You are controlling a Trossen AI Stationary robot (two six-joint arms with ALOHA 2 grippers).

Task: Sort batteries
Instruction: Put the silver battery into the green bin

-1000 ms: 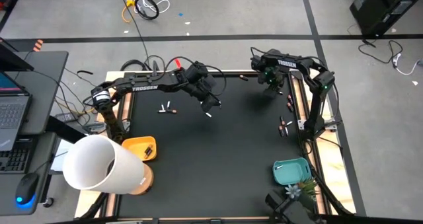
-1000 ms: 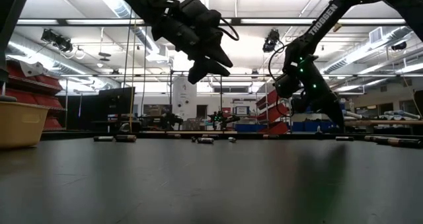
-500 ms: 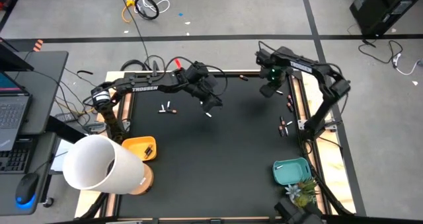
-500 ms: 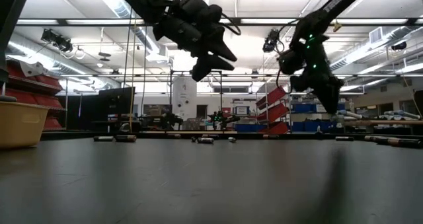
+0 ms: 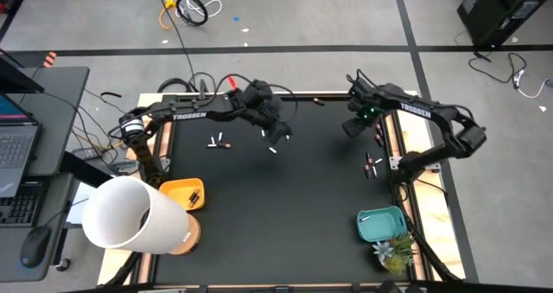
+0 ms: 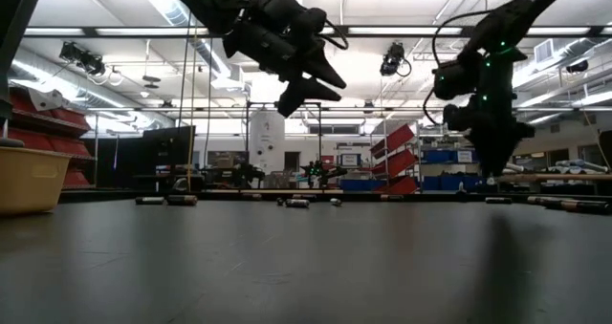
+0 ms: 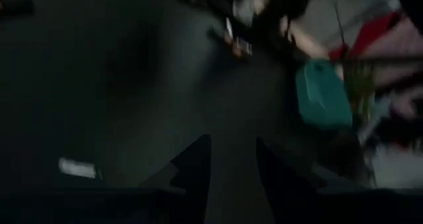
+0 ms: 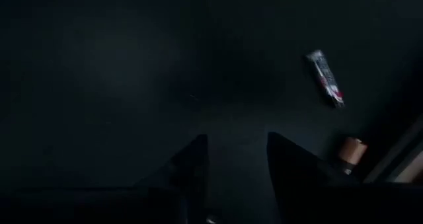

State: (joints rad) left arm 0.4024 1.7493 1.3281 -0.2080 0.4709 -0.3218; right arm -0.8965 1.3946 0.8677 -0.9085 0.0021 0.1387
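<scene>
Small batteries lie scattered on the black mat. In the high view a white battery (image 5: 273,149) lies just nearer than my left gripper (image 5: 276,136), which hovers open above the mat's far middle. The same white battery (image 7: 77,168) shows in the left wrist view. A white and a dark battery (image 5: 218,142) lie to its left. My right gripper (image 5: 352,127) hangs open over the mat's far right. Beside it lie a white battery with a red mark (image 8: 325,77) and a copper-ended battery (image 8: 351,149). More batteries (image 5: 371,162) rest along the right edge.
A yellow bin (image 5: 183,194) sits at the near left beside a big white cylinder (image 5: 130,213). A teal bin (image 5: 381,224) sits at the near right by a small plant. Wooden frame rails run along the mat's sides. Bare mat fills the middle and near part.
My right gripper has moved toward the table's near edge and come up a little, while its arm's elbow has swung out past the right edge. Both grippers stay open. My left gripper has hardly shifted.
</scene>
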